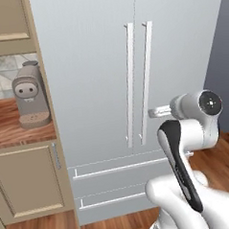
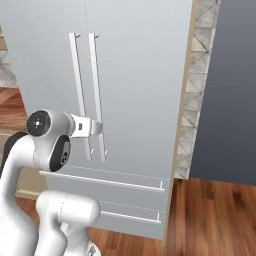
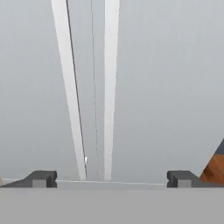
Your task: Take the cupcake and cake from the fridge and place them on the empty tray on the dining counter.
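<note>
The fridge fills the middle of the left base view, pale grey, both doors shut, with its two long white bar handles running side by side down the centre seam and two drawers below them in the lower middle of the frame. In the right base view the same fridge takes up the left and centre, its handles in the upper left part. The gripper sits at the bottom of the hand view with its jaws spread wide and nothing between them; the two handles rise from between the fingertips toward the top of that frame, the door surface close ahead. In the left base view the gripper shows at centre right, pointing at the right-hand handle near its lower end; whether it touches the bar I cannot tell. A coffee machine stands on a small wooden worktop at the left edge of the left base view, beside the fridge. Wood floor shows at the lower right of the right base view.
</note>
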Tool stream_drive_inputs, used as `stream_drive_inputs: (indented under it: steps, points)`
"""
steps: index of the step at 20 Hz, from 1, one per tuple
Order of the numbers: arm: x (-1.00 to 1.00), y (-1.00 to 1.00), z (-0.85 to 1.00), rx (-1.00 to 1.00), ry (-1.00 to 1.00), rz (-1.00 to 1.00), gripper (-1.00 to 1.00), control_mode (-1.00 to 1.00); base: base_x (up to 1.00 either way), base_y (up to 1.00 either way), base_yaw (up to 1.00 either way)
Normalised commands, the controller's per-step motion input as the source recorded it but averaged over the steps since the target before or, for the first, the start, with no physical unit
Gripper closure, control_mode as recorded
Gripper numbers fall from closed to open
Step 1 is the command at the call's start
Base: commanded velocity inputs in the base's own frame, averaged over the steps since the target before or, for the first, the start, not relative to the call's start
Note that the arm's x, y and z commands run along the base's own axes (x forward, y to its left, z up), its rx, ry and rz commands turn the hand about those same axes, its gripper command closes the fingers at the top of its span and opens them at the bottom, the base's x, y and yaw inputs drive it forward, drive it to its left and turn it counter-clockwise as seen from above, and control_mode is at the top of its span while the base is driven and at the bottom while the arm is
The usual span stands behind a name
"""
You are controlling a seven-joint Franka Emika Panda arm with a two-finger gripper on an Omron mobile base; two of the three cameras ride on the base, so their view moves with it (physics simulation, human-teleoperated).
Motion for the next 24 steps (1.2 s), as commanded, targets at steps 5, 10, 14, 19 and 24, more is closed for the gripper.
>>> stream_drive_inputs:
  steps: [5,10,14,19,24]
  points:
    - [0.79,-0.05,0.00,0.01,-0.06,-0.03,-1.00,-1.00,0.00,0.00,0.00]
    - [0.83,0.00,0.00,0.01,0.00,0.00,-1.00,-1.00,0.00,0.00,0.00]
    - [0.86,0.00,0.00,0.01,0.00,0.00,-1.00,-1.00,0.00,0.00,0.00]
    - [0.86,0.00,0.00,0.00,0.00,0.00,-1.00,-1.00,0.00,0.00,0.00]
    - [0.70,-0.02,0.00,0.00,-0.01,0.00,-1.00,-1.00,0.00,0.00,0.00]
